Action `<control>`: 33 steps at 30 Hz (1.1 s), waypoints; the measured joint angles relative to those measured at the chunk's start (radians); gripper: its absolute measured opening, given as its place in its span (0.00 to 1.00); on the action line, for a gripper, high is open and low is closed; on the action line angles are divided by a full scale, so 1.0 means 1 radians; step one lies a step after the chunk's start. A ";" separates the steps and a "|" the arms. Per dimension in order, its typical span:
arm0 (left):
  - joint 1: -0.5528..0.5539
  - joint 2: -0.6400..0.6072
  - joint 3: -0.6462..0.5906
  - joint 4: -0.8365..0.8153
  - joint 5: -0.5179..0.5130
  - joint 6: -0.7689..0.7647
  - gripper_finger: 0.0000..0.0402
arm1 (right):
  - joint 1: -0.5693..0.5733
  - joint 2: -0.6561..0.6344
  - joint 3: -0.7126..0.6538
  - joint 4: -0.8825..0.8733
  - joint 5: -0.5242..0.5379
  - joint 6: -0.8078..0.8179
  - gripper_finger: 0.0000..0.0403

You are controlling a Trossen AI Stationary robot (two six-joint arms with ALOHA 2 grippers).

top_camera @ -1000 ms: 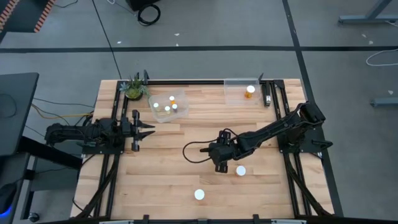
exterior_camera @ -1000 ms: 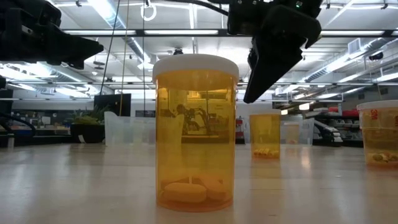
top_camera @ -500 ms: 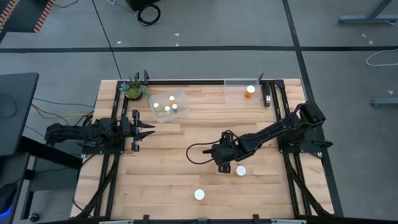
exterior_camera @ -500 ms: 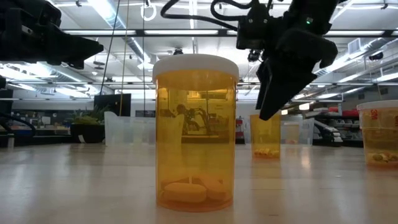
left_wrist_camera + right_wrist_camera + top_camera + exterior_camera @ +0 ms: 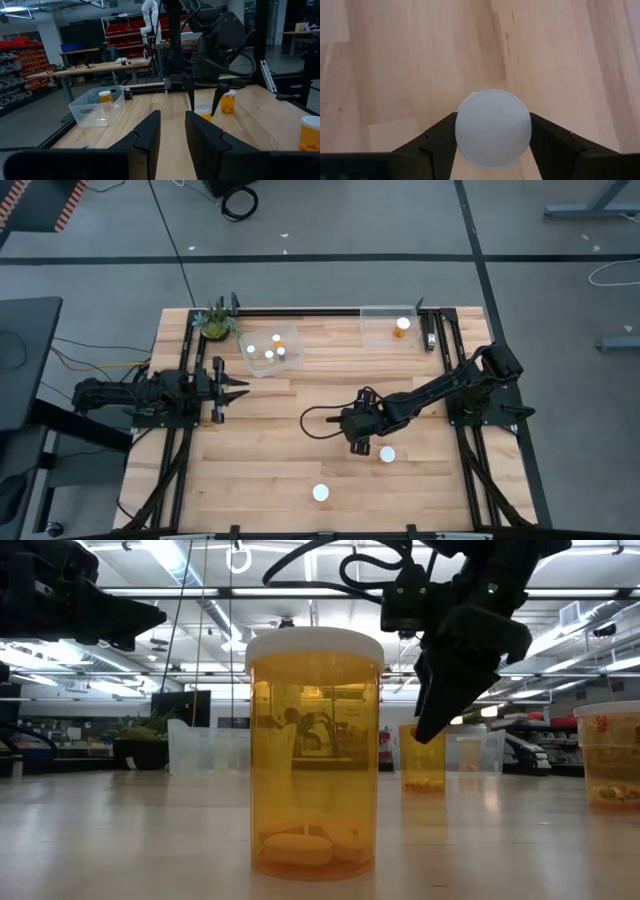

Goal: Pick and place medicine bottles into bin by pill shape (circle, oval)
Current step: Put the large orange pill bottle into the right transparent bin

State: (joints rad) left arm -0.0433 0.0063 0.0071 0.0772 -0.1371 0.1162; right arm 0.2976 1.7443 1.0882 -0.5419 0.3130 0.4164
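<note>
A small orange bottle with a white cap (image 5: pixel 493 128) stands upright on the table, also seen in the left wrist view (image 5: pixel 202 114) and the low view (image 5: pixel 422 765). My right gripper (image 5: pixel 492 118) is open above it, pointing down, with one finger on each side of the cap. In the high view my right gripper (image 5: pixel 362 446) hides this bottle. A second bottle (image 5: pixel 387 453) stands just beside it. A third (image 5: pixel 320 493), with oval pills (image 5: pixel 300 845), stands near the front edge. My left gripper (image 5: pixel 238 388) is open and empty at the table's left. My right gripper's fingers (image 5: pixel 440 137) stand close against the two sides of the bottle's white cap (image 5: pixel 465 125), coming from above and pointing down. Whether they touch the cap I cannot tell. The bottle stands upright on the table.
A clear bin (image 5: pixel 270 348) at the back left holds four white-capped bottles. A clear bin (image 5: pixel 385 328) at the back right holds one orange bottle (image 5: pixel 402 326). A small plant (image 5: pixel 215 322) stands at the far left corner. Bare wood lies between the arms.
My right gripper has come down over the small bottle and shifted a little toward the table's right edge. Its fingers now reach cap height.
</note>
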 joint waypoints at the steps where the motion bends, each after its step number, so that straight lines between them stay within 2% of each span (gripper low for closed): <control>1: 0.000 0.000 0.000 0.000 0.000 0.000 0.25 | -0.004 0.000 0.000 0.000 0.000 0.000 0.55; 10: 0.000 0.000 0.000 0.000 0.000 0.000 0.25 | -0.046 -0.001 0.053 -0.086 0.001 -0.021 0.58; 23: 0.000 0.000 0.000 0.000 0.000 0.000 0.24 | -0.163 -0.001 0.209 -0.342 0.123 -0.074 0.57; 33: 0.000 0.000 0.000 0.000 0.000 0.000 0.24 | -0.287 -0.001 0.270 -0.417 0.166 -0.153 0.58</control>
State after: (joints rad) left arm -0.0435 0.0062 0.0071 0.0774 -0.1371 0.1162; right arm 0.0106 1.7435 1.3577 -0.9592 0.4785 0.2635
